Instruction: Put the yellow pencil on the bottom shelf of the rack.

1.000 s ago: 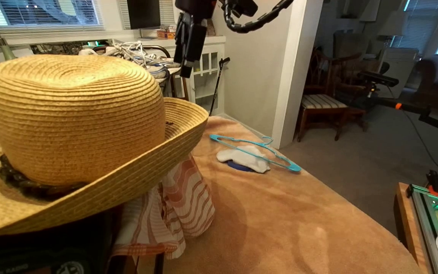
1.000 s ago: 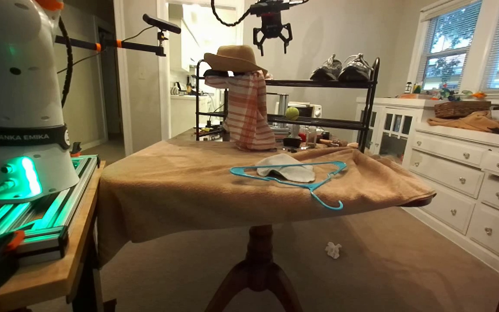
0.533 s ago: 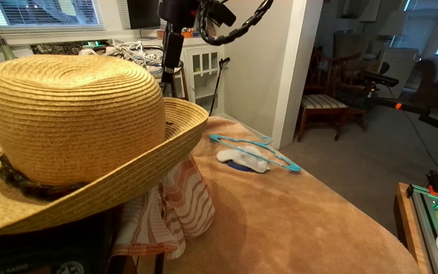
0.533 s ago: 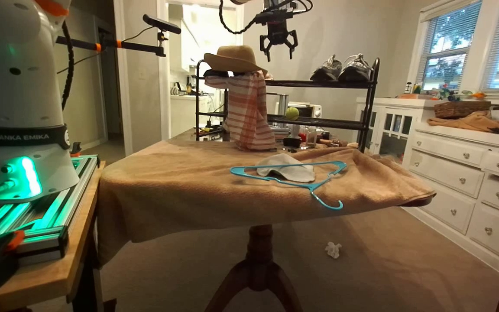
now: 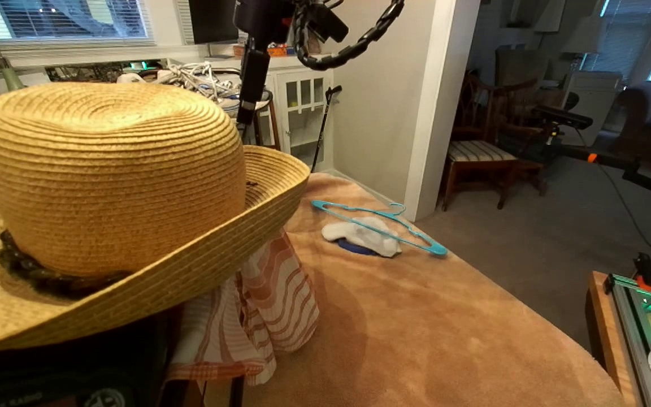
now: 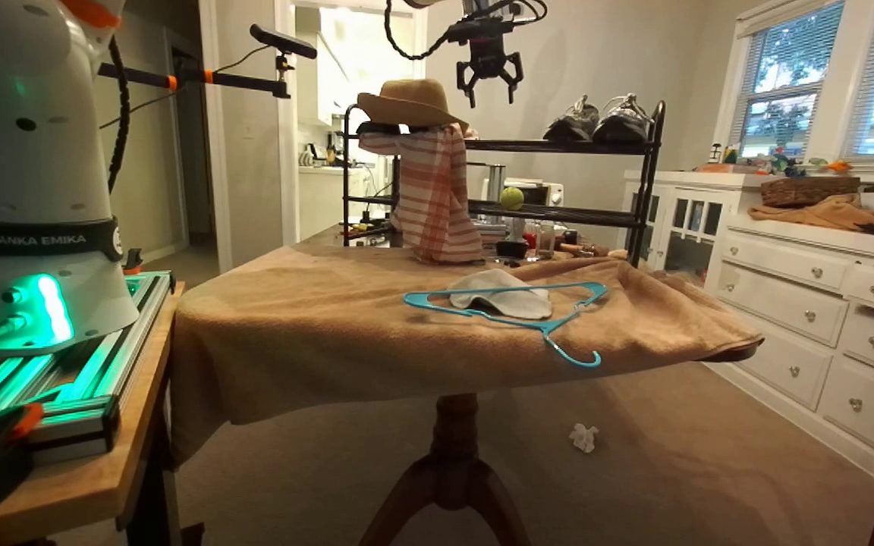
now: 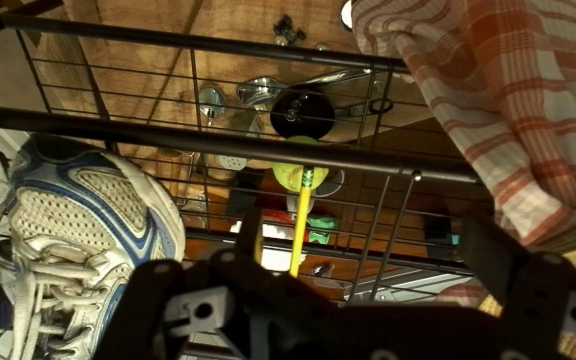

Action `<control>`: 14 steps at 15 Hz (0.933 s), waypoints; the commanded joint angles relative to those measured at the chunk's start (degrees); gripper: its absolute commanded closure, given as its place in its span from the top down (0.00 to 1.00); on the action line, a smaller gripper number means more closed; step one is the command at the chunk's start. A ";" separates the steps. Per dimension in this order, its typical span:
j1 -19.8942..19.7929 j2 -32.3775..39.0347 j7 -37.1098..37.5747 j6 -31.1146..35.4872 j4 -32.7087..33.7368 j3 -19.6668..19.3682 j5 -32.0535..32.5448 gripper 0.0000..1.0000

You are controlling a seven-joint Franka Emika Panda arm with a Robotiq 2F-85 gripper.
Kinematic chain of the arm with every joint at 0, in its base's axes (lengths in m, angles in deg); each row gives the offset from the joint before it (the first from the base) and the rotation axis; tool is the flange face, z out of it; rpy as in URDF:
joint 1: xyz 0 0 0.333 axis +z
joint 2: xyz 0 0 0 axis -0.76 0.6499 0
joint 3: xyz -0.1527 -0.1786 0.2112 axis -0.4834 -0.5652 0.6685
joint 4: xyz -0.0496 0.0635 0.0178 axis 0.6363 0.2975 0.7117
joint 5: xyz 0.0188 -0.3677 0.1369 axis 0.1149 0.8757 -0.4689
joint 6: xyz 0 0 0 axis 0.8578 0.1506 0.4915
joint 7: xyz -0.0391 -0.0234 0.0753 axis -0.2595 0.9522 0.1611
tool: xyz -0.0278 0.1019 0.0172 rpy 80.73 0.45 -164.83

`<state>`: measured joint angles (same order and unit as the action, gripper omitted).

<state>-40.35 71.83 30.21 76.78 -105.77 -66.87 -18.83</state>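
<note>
The yellow pencil (image 7: 300, 225) shows in the wrist view, its eraser end at a rail of the dark wire rack (image 7: 193, 138). It appears to lie on the rack's top shelf; its near end is hidden behind my gripper. I cannot make it out in the exterior views. The rack's top shelf (image 6: 558, 145) and lower shelf (image 6: 581, 218) show in an exterior view. My gripper (image 6: 492, 101) hangs above the top shelf, pointing down, open and empty. In the wrist view the gripper (image 7: 368, 240) has its fingers wide apart, the pencil between them, nearer the left one.
Shoes (image 6: 623, 121) stand on the top shelf; one shoe (image 7: 93, 215) is close to my left finger. A straw hat (image 6: 410, 102) and a striped cloth (image 6: 437, 189) are at the other end. A green ball (image 6: 512, 199) sits on the lower shelf. A blue hanger (image 6: 547, 326) lies on the table.
Over the last second my gripper has moved sideways, away from the hat and toward the shoes, and slightly down. In the last half second it has barely moved. It stays open.
</note>
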 commanded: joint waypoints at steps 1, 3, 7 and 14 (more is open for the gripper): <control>0.35 2.50 2.47 5.85 -0.05 0.39 -1.59 1.00; 0.37 3.78 2.35 9.05 0.02 0.70 -2.38 1.00; -1.08 6.44 2.81 13.71 0.45 3.00 -1.55 1.00; -2.20 9.00 2.46 20.43 0.10 4.56 -1.76 1.00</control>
<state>-41.44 79.71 32.36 94.91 -105.77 -63.63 -20.25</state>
